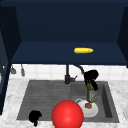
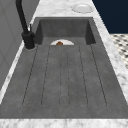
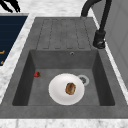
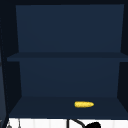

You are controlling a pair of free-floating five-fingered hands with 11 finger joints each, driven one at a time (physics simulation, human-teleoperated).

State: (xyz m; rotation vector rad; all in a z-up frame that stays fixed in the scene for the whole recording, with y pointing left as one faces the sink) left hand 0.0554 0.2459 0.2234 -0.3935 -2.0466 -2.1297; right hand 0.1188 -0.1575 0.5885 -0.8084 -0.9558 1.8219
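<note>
Right hand (image 1: 91, 75) fingers clamped on upright green bottle (image 1: 91, 93) over white plate (image 1: 93, 111). Bottle likely rigid, slippery; mid-body grip best. Left hand (image 1: 35, 116) curled, holding nothing.

My right hand (image 1: 91, 75) is black against an olive-green bottle (image 1: 91, 93) with a pale label, and my left hand (image 1: 35, 116) is the same black. The sink (image 3: 62, 27) is dark grey with a ribbed drainboard, set in a white worktop (image 2: 62, 6) marbled with grey, and it contains a white plate (image 3: 56, 91) with a brown item (image 3: 70, 88) on it. A plain red ball (image 1: 67, 114) sits at the front, a yellow corn cob (image 4: 84, 104) lies on the navy cabinet shelf (image 4: 50, 106), and the tap (image 3: 100, 37) is black.
</note>
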